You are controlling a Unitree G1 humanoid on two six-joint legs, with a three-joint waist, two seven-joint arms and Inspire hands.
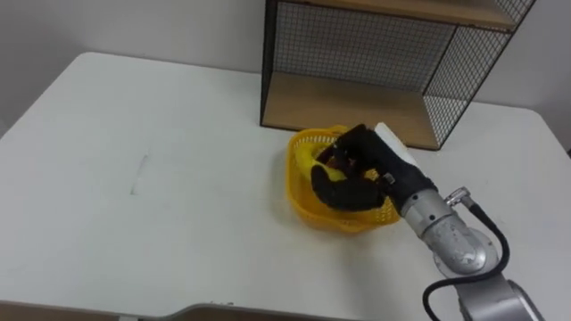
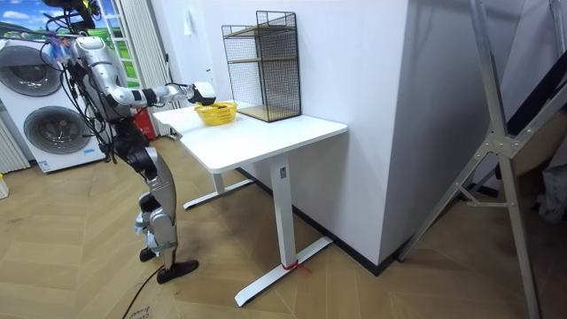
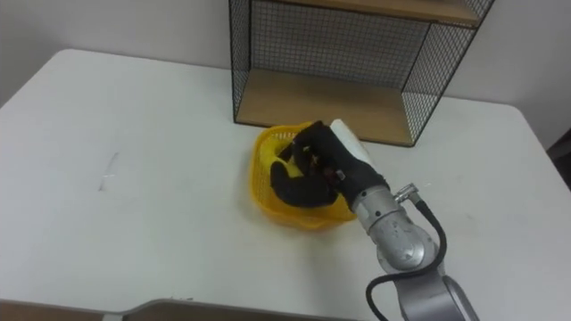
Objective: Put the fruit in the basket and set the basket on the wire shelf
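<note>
One right hand (image 1: 350, 189) reaches into one yellow basket (image 1: 298, 191). Its fingers (image 1: 350, 147) curl down over the basket's inside and the thumb bends toward them, so the hand looks clamped on something there. The hand hides most of the inside, and I cannot tell what fruit lies there. The basket sits on one white table (image 1: 161, 178), just in front of one wire shelf (image 1: 357, 109) and apart from it. In the room view the robot stands at the table's end, arm stretched out.
</note>
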